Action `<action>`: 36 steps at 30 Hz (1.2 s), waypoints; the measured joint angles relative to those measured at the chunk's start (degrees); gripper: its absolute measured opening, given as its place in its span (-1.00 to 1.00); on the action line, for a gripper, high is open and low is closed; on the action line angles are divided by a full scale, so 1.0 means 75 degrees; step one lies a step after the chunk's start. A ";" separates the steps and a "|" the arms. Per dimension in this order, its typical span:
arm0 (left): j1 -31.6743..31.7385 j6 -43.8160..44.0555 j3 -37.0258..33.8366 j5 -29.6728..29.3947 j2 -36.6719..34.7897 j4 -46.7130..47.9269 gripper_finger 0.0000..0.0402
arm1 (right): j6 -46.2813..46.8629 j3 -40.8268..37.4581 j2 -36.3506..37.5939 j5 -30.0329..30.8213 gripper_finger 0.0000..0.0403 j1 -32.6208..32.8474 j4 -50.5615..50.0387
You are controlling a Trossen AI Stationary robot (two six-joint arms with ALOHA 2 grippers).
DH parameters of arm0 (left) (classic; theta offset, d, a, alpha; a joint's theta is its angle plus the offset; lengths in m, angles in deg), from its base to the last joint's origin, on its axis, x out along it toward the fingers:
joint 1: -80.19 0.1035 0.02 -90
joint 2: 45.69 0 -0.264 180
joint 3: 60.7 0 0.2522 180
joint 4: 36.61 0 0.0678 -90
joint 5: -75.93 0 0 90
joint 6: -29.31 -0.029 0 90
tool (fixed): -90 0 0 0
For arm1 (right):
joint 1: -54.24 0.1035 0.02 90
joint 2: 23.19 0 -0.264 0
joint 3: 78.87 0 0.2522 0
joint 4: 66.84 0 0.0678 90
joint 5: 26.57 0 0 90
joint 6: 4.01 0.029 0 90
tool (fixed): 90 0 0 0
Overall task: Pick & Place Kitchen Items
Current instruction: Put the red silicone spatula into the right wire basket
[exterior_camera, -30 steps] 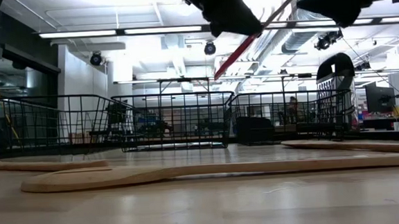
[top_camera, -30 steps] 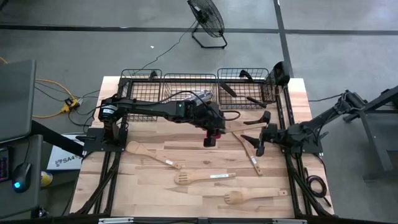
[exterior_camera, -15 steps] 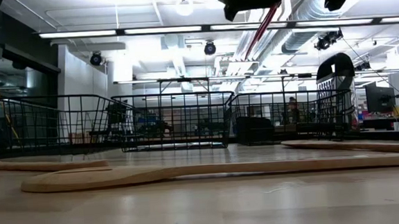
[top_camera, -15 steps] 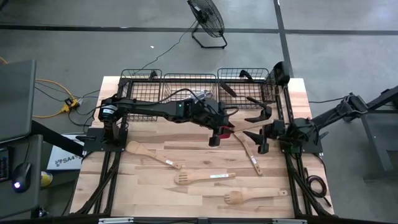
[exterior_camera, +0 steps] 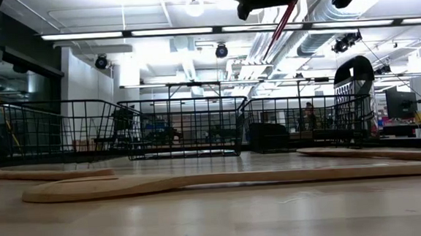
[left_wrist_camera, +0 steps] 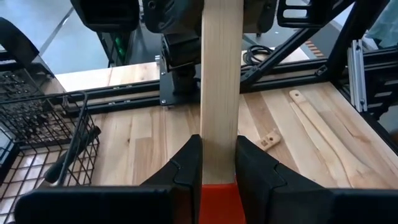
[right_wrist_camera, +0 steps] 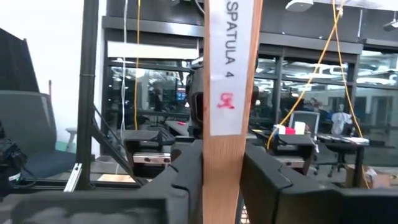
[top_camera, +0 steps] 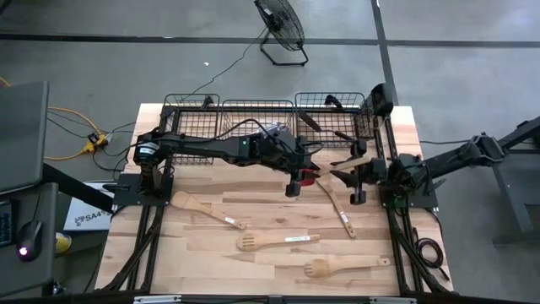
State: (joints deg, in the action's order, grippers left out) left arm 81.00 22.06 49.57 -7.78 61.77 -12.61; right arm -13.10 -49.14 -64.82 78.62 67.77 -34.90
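I'm mid-handover above the table's (top_camera: 211,253) middle, toward its right edge: my left gripper (left_wrist_camera: 219,163) is clamped on the red-headed spatula (left_wrist_camera: 220,81), and my right gripper's (right_wrist_camera: 221,163) fingers are clamped on its handle. Next, I judge, the left must release.

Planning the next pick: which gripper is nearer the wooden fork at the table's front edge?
Right, slightly. The right gripper sits behind the fork, a little to its right; the left gripper is behind and further off to its left. Both grip the red spatula.
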 joint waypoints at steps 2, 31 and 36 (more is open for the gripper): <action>-0.0001 0.0001 0.0000 0.0001 0.0000 0.0012 -0.67 | 0.0004 0.0000 0.0000 -0.0268 -0.68 -0.0086 -0.0002; 0.0286 0.0145 -0.0222 -0.3857 -0.1400 0.4230 0.17 | -0.0296 0.1898 -0.0119 0.2909 -0.68 -0.1355 -0.3896; 0.0756 0.0348 -0.1157 -0.3860 -0.1996 0.4007 -0.03 | -0.0138 0.3281 -0.0516 0.3163 -0.68 -0.2505 -0.6164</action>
State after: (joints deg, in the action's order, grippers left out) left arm 86.67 24.67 40.89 -36.73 46.80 17.44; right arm -14.14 -24.54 -68.69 102.34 48.98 -81.13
